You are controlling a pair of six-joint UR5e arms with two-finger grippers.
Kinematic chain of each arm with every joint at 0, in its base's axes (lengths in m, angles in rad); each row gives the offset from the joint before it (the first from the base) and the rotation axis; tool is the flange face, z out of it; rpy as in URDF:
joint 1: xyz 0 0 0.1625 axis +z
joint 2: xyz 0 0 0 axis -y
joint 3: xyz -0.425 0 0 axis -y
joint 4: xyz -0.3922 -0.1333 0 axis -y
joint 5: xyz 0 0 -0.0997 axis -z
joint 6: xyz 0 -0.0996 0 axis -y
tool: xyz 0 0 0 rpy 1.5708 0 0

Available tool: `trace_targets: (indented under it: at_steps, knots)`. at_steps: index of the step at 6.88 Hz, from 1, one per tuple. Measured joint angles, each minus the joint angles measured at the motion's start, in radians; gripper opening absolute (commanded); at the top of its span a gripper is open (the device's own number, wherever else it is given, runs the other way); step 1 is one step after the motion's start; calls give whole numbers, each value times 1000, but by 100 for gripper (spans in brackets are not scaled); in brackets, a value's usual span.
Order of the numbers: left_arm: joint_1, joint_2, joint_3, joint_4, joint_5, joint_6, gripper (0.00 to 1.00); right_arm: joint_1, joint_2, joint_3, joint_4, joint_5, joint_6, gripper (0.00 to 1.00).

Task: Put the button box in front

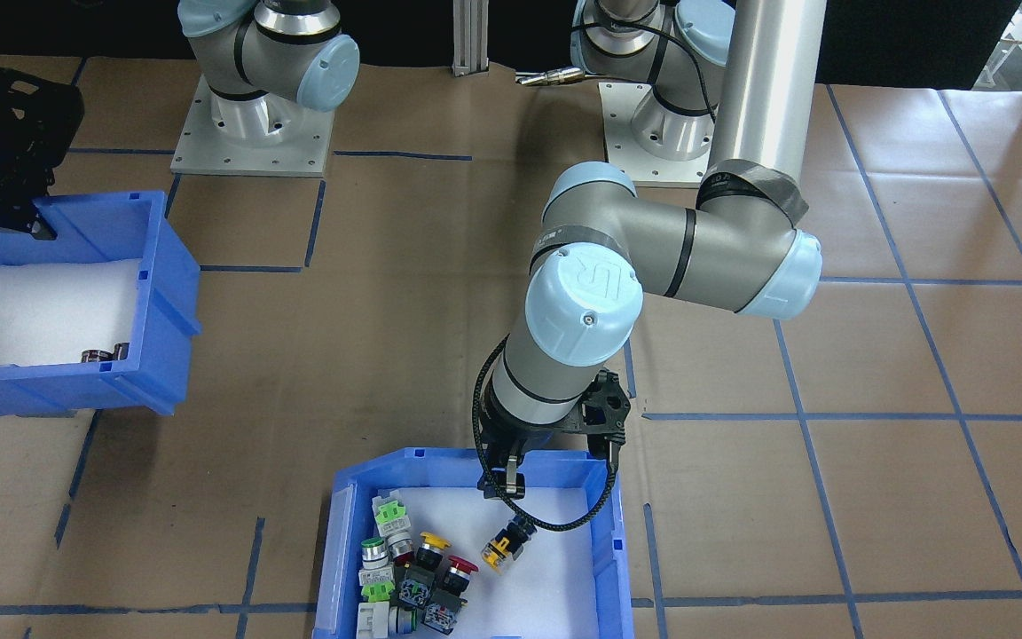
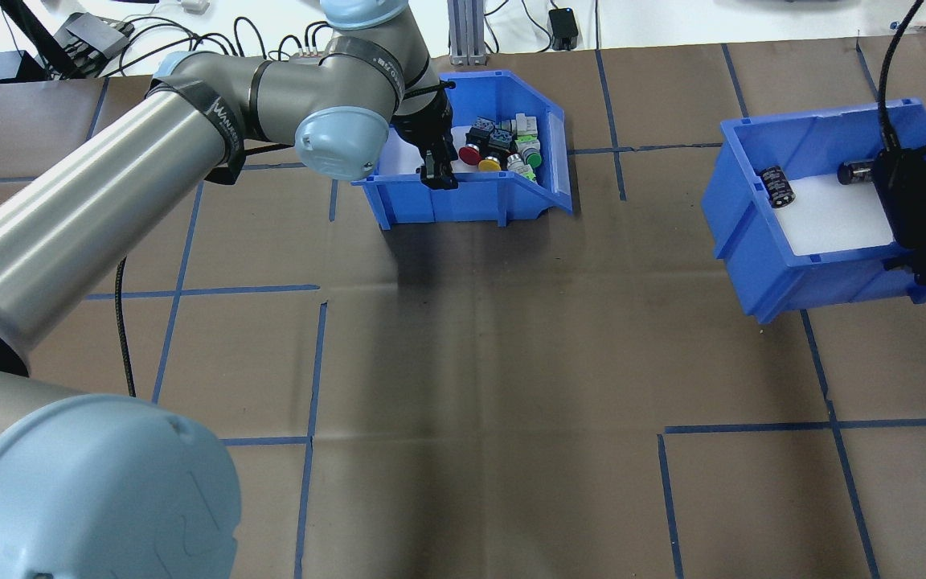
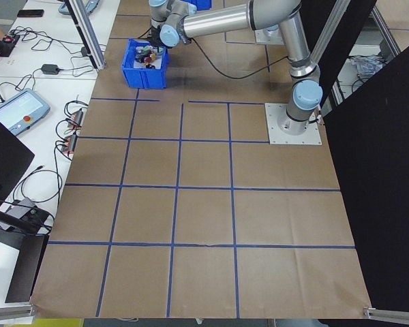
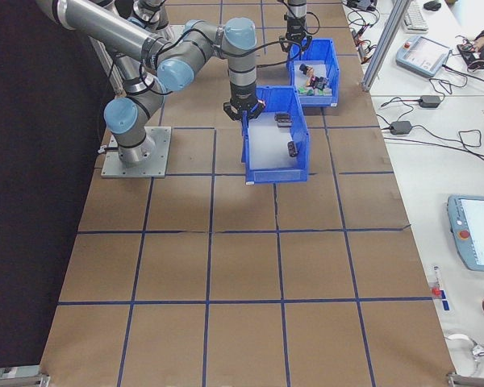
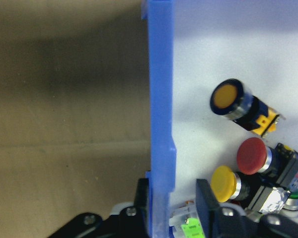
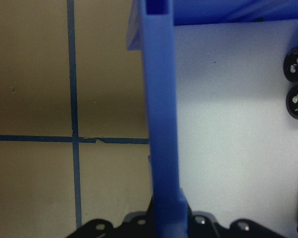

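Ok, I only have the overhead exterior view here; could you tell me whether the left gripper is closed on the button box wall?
Observer: Not yet. In the left wrist view the left gripper straddles the button box wall, with a gap at the inner finger.
Operator: Is any switch against that finger?
Observer: The yellow mushroom button lies well below it; they do not touch.
Operator: And the right gripper?
Observer: Its wrist view shows the right gripper hugging the other bin wall, no gap visible.
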Motion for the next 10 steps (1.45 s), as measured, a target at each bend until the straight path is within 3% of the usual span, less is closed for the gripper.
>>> trace_targets:
  at_steps: [2, 3, 5, 8, 9, 10]
  knots:
    - [35, 76, 19, -110, -6, 97, 96, 1, -15, 3, 32, 16, 50, 1]
    - [84, 123, 30, -176, 21, 246, 97, 4, -40, 9, 66, 22, 71, 1]
    - [176, 207, 43, -288, 115, 648, 97, 28, -111, 51, 111, 30, 125, 1]
    - [229, 345, 41, -438, 282, 1290, 100, 245, -149, 102, 108, 27, 353, 1]
    - [232, 394, 32, -480, 303, 1449, 100, 325, -149, 116, 104, 22, 445, 1]
    - [231, 440, 25, -533, 278, 1544, 100, 394, -149, 137, 91, 18, 518, 1]
